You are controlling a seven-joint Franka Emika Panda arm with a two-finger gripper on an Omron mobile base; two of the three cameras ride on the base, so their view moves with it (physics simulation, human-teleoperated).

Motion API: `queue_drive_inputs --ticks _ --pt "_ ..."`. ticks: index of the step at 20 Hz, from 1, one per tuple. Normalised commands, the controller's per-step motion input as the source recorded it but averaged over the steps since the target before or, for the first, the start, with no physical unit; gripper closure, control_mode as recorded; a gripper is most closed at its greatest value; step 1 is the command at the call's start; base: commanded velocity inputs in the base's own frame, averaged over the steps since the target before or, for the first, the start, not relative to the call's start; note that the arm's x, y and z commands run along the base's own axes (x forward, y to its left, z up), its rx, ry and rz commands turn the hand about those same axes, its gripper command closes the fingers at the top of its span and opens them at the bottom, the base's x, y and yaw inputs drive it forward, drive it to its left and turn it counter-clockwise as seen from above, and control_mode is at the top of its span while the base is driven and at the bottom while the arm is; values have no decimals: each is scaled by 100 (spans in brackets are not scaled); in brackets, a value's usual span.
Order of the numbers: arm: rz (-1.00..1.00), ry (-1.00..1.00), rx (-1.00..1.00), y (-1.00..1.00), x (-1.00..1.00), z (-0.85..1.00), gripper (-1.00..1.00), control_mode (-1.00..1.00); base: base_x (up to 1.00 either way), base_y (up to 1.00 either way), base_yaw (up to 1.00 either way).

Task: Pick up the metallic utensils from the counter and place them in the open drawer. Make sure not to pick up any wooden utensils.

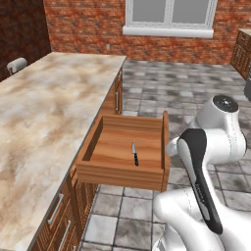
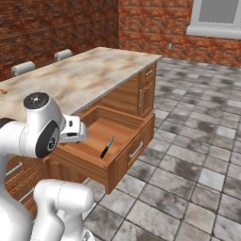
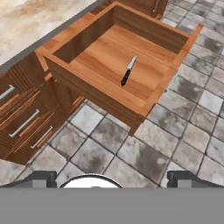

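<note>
The open drawer (image 1: 122,174) (image 2: 128,149) (image 3: 96,94) juts out from the marbled counter (image 1: 44,112) (image 2: 80,75) (image 3: 30,17). One metallic utensil, a knife (image 1: 134,154) (image 2: 107,147) (image 3: 128,71) with a black handle and silver blade, lies flat on the drawer's floor. My gripper (image 3: 114,178) is open and holds nothing, its fingertips (image 3: 40,178) set wide apart. It hangs above the tiled floor, outside the drawer's front corner, looking down at the knife. A brown sliver (image 2: 2,91) at the counter's left edge is too small to identify.
Narrow drawers with metal bar handles (image 1: 59,211) (image 3: 24,122) sit under the counter beside the open drawer. Grey stool backs (image 1: 16,64) (image 2: 23,68) rise beyond the counter's far side. Grey tiled floor (image 2: 197,141) spreads to the right, up to the brick wall.
</note>
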Motion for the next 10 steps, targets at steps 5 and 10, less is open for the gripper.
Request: queue_drive_inputs --ticks 5,10 --pt "0 -1 2 0 -7 100 -100 -100 0 0 0" --pt "-1 0 0 -2 -16 66 -100 -100 0 0 0"
